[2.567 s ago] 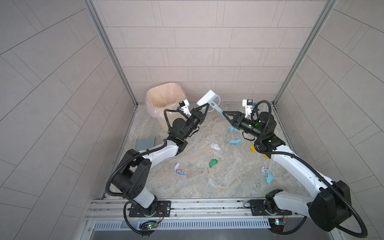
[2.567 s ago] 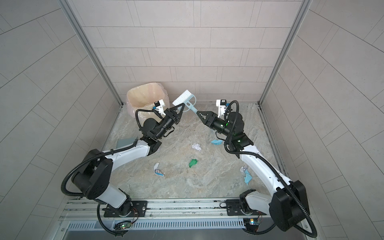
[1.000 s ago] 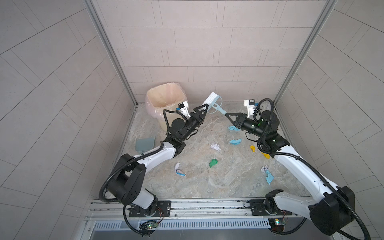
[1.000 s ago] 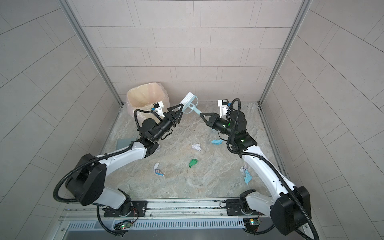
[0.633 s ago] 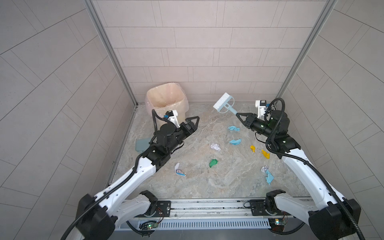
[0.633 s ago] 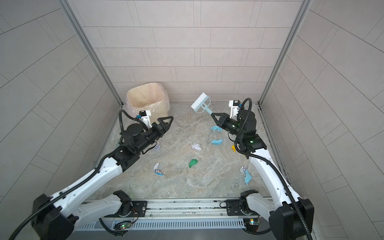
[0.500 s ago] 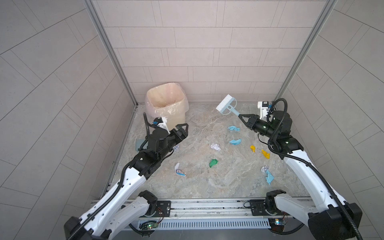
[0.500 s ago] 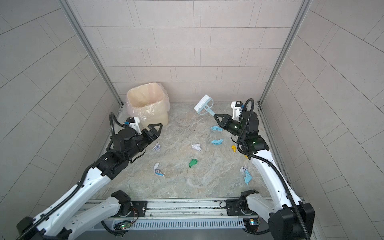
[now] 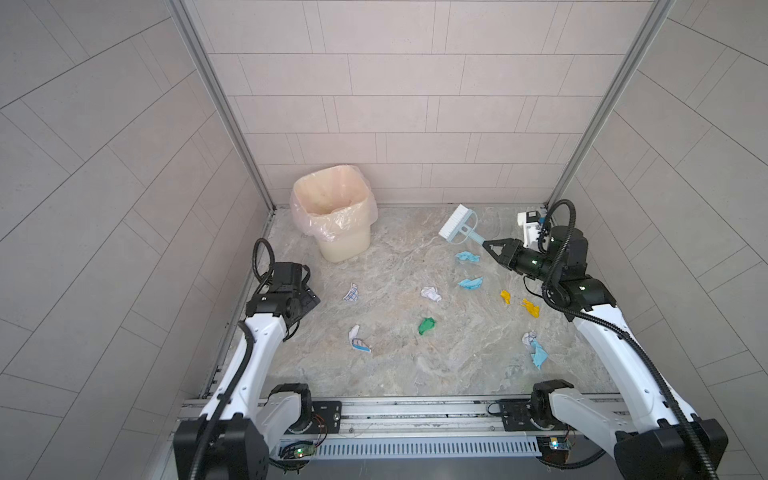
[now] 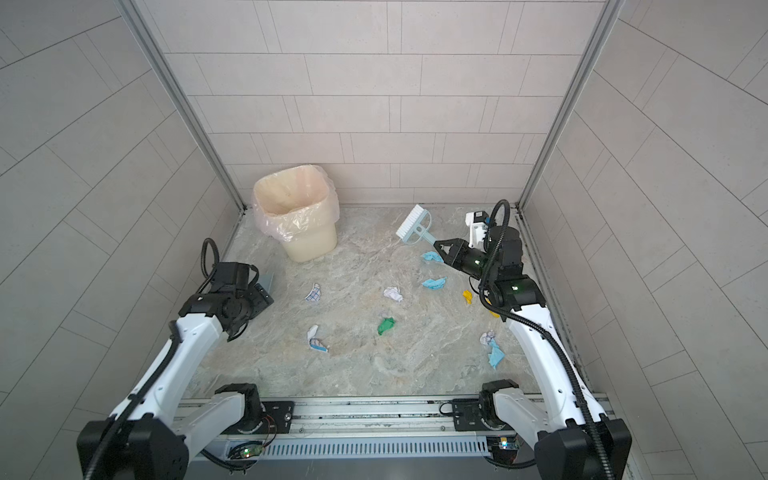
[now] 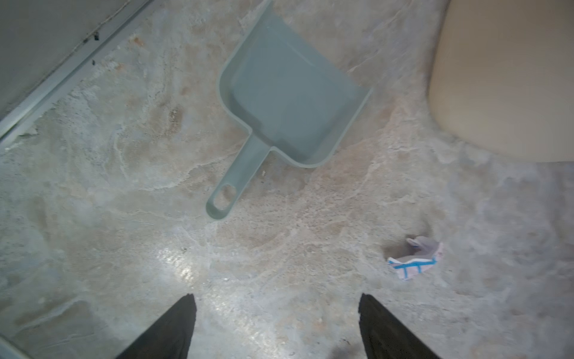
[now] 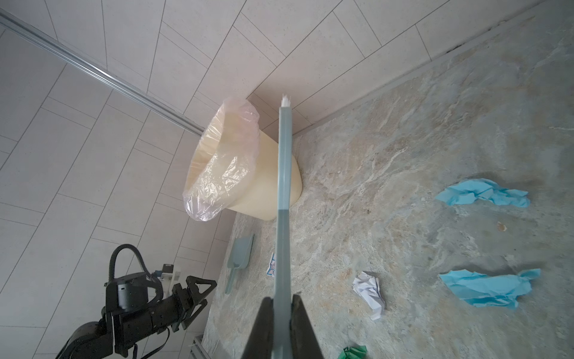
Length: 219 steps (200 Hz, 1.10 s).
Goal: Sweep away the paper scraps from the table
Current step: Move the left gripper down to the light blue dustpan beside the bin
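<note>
Left fingers [image 11: 167, 332] spread wide, empty, near pale grey-blue plastic dustpan [image 11: 289, 90]. Right fingers [image 12: 301, 329] clenched on handle of pale blue white-bristled brush [image 9: 459, 224]. Small crumpled coloured paper scraps [image 9: 427, 325] scattered across marble-veined grey-beige desk [image 9: 395, 365].

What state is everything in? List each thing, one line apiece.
Dustpan, flat on the table, empty, not held.
Left hand, open and empty, near the dustpan's handle.
Brush, held by its handle.
Right hand, shut on the brush's handle.
Bin, upright, lined with a plastic bag.
Paper scraps, scattered on the table, unswept.
</note>
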Tool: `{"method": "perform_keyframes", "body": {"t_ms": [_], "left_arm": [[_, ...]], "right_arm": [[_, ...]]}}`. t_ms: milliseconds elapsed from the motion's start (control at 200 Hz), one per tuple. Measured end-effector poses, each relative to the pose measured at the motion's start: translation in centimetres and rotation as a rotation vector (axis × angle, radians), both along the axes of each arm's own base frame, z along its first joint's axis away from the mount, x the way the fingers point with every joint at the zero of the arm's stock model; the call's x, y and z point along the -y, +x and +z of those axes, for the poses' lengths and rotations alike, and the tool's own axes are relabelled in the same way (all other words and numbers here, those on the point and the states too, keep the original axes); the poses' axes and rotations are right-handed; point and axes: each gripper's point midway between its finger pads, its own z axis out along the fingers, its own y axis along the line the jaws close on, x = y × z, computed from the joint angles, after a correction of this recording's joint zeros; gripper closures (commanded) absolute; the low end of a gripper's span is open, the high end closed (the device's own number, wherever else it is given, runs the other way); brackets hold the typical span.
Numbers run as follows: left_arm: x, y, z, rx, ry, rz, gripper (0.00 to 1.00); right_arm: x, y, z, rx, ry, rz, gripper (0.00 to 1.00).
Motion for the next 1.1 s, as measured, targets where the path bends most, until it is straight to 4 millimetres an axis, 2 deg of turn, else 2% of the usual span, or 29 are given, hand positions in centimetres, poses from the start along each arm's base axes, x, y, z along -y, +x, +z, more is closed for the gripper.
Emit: {"method": "perform_keyframes", "body": {"t_ms": [180, 365, 575, 931, 1096], "left_arm": [[-2.0, 0.7, -1.4, -0.116, 0.041, -0.057, 0.1], [-3.2, 1.3, -4.1, -0.25, 0.051, -0.133, 0.09], [-3.8, 2.1, -5.3, -0.243, 0.023, -0.169, 0.09], [-3.6, 2.7, -8.4, -0.289, -0.058, -0.207, 0.09], [-2.7, 3.2, -8.6, -0.265, -0.105, -0.225, 0.09]], "right_arm": [[0.0, -0.3, -0.5, -0.015, -0.012, 0.014, 1.0], [0.1, -0.5, -0.5, -0.014, -0.016, 0.017, 1.0], [0.6, -1.0, 0.5, 0.024, -0.021, 0.004, 1.0], [1.4, -1.5, 1.5, 0.061, -0.024, -0.018, 1.0], [1.9, -1.7, 1.7, 0.068, -0.028, -0.033, 1.0]]}}
